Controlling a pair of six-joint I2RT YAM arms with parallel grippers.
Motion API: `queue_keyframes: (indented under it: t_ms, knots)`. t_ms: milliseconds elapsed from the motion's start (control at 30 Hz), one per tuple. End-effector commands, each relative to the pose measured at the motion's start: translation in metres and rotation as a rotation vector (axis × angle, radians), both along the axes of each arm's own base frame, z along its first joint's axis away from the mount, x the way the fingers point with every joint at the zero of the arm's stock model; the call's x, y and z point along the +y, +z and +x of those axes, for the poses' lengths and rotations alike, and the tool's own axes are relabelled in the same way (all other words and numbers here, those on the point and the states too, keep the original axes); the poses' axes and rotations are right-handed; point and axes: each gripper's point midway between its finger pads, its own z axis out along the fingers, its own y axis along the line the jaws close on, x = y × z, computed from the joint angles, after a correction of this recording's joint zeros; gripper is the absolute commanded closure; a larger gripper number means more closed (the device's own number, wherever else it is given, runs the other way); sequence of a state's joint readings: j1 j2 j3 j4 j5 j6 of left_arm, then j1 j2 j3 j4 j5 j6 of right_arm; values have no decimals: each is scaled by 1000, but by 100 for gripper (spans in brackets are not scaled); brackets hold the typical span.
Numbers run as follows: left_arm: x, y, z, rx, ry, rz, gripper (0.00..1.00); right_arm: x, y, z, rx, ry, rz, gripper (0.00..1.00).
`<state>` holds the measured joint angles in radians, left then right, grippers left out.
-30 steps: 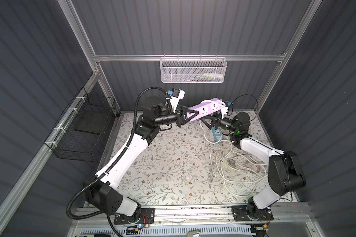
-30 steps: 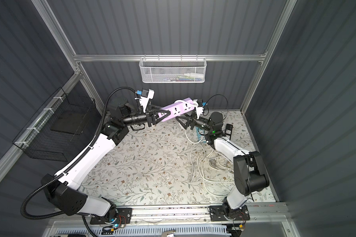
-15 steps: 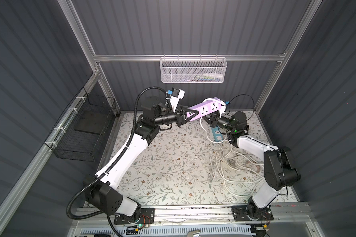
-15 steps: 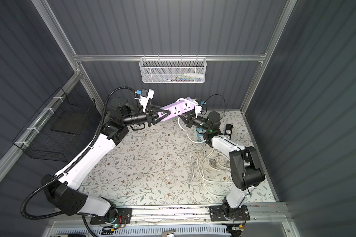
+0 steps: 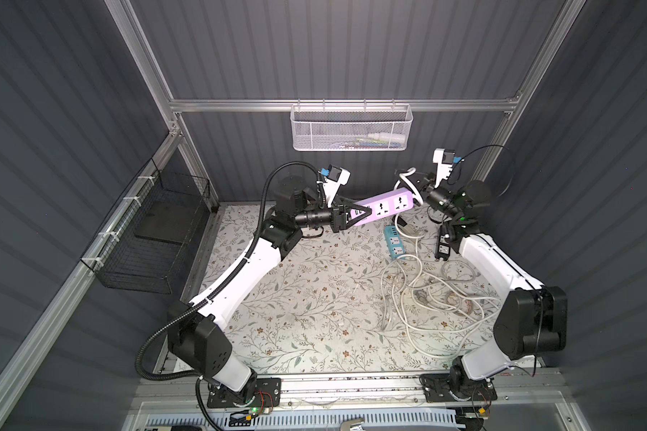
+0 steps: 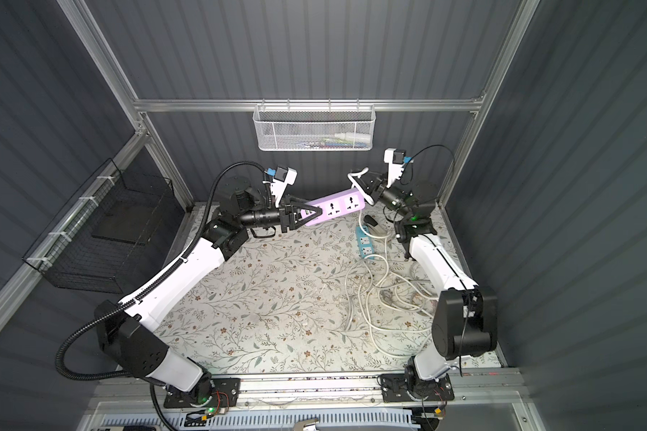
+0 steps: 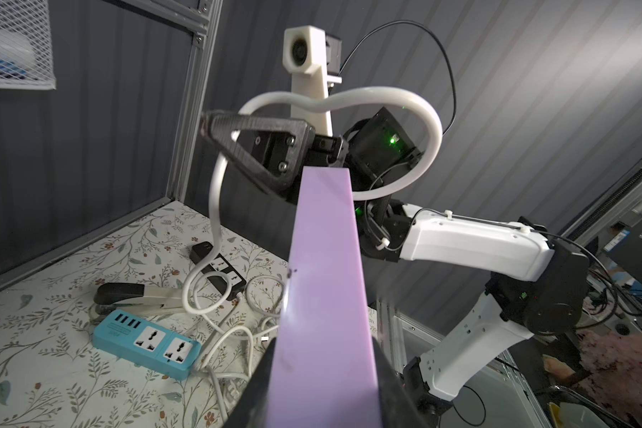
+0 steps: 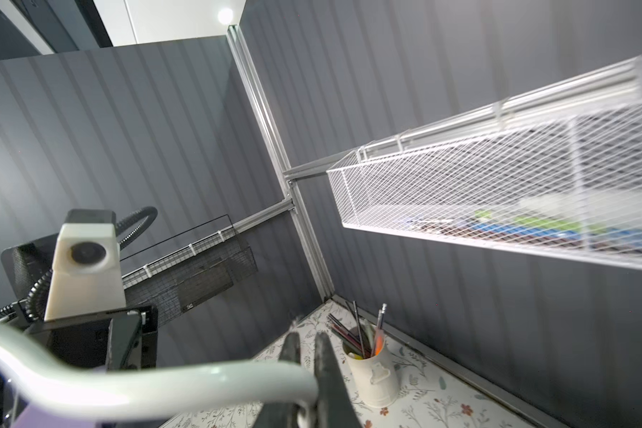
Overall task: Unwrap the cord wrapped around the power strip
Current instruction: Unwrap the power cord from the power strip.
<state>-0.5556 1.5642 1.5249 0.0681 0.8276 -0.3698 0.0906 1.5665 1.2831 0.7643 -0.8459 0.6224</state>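
Since a second earlier, the right gripper (image 5: 409,183) is raised from beside the far end of the purple power strip (image 5: 385,205) to a place above and beyond that end. Its jaws, then spread, are now clenched on the white cord (image 7: 386,94). One loop of cord is thereby drawn up off the strip's end. In the left wrist view it is seen arching around that gripper before falling to the worktop (image 5: 296,291) near a stapler (image 7: 127,296) and a black power strip (image 5: 442,248).

The purple strip is held slanted in the air over the back of the worktop, its USB end clamped by the left gripper (image 5: 365,213). No turns of cord are seen across its socket face in both top views, but the underside is hidden.

The unwrapping is judged far advanced. What remains is for the lifted loop to be carried clear of the strip's end and laid among the loose cords (image 5: 426,294). A snag on the gripper itself is the likeliest fault.
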Motion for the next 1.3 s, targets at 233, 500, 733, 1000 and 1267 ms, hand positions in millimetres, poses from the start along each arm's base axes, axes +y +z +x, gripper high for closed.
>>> queue_keyframes:
  t_ms: [233,500,733,1000,1267]
  knots:
    - [36,10,36,-77,247,43,100,-82,-24,-49,134,-265,-36,100]
    - [67,24,45,-164,418,76,100,-109,-124,-82,451,-466,-176,100]
    - [79,31,44,-199,483,81,100,-106,-207,-95,706,-442,-175,100]
    - [69,24,46,-158,435,61,100,-92,-302,-99,946,-429,-177,100]
    - [48,17,38,-115,297,27,100,-71,-348,-91,1043,-416,-213,100]
